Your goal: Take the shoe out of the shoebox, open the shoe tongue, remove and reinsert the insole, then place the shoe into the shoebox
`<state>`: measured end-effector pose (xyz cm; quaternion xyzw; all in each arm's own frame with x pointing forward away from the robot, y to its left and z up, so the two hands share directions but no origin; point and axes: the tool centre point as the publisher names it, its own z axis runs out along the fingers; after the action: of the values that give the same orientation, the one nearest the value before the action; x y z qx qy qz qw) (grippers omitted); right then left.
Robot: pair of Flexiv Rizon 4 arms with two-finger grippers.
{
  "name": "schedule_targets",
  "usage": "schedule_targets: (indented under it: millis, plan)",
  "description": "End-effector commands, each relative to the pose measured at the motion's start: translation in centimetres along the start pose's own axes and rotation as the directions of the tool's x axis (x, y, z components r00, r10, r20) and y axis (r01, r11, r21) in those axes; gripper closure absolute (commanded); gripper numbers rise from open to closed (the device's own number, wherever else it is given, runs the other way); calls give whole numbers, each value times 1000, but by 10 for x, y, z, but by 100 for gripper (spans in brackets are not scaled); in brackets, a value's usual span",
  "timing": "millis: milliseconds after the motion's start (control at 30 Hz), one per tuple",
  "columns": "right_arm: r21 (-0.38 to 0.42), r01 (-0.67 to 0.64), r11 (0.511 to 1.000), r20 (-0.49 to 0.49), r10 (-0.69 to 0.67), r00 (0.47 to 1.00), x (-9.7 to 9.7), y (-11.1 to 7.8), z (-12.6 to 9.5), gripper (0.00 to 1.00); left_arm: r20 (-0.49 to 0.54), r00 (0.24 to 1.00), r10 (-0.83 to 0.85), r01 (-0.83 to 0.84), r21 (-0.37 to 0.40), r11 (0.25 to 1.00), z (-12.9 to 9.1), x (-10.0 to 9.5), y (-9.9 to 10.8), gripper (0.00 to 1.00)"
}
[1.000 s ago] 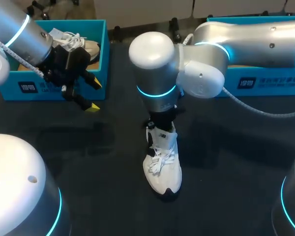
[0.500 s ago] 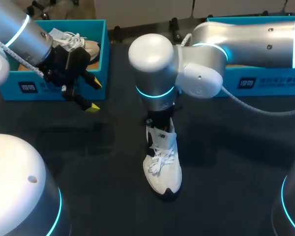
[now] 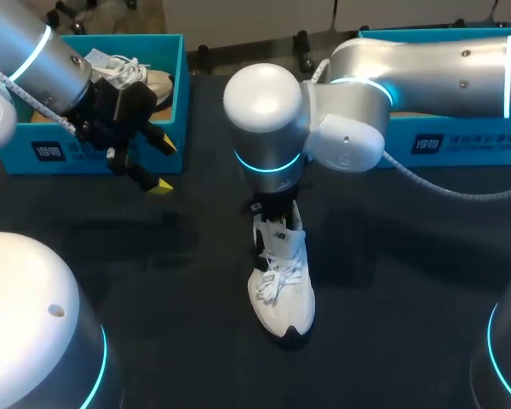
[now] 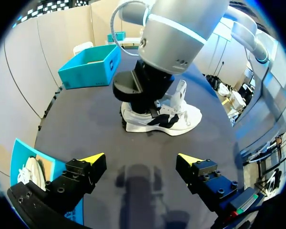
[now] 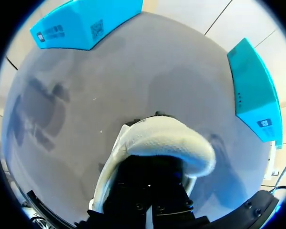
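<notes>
Shoe, white with dark side marks, standing on its sole on dark table, laces loose over the tongue. Located directly under right gripper, heel end against it, toe end pointing away from it. From right wrist camera, mostly padded white collar visible, curving around front of black gripper body, with lower part of gripper seeming to go into shoe opening. State of right gripper: shut.

Left gripper released, yellow tips far apart, nothing between them, hanging above bare table. Shoe ahead of this gripper, well apart, one side turned toward it, with right arm reaching down over heel. Near left gripper, on its outer side, turquoise shoebox, open, with second white shoe lying inside; not touching gripper. Other turquoise box further ahead of left gripper, beyond shoe, well apart from both grippers.
</notes>
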<state>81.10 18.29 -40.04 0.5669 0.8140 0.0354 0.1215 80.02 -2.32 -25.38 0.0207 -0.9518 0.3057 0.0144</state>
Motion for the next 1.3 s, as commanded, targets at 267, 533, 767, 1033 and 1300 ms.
schedule_targets:
  millis: [267, 533, 767, 1033, 1300]
  plan:
    - [85, -28, 996, 20, 26, 999, -3, -10, -24, 100, 1, 1000, 0, 0, -3, 1000, 0, 1, 0, 0]
    - [213, -143, 966, 5, 145, 989, -13, -30, -60, 100, 1, 1000, 0, 0, -3, 1000, 0, 1, 0, 0]
    - [280, -171, 945, -51, 193, 980, -10, -36, -67, 100, 1, 1000, 0, 0, -3, 1000, 0, 1, 0, 0]
    - [280, -171, 945, -51, 193, 980, -10, -36, -67, 100, 1, 1000, 0, 0, -3, 1000, 0, 1, 0, 0]
    - [322, -214, 922, 14, 222, 975, -5, -39, -75, 100, 1, 1000, 0, 0, -3, 1000, 0, 1, 0, 0]
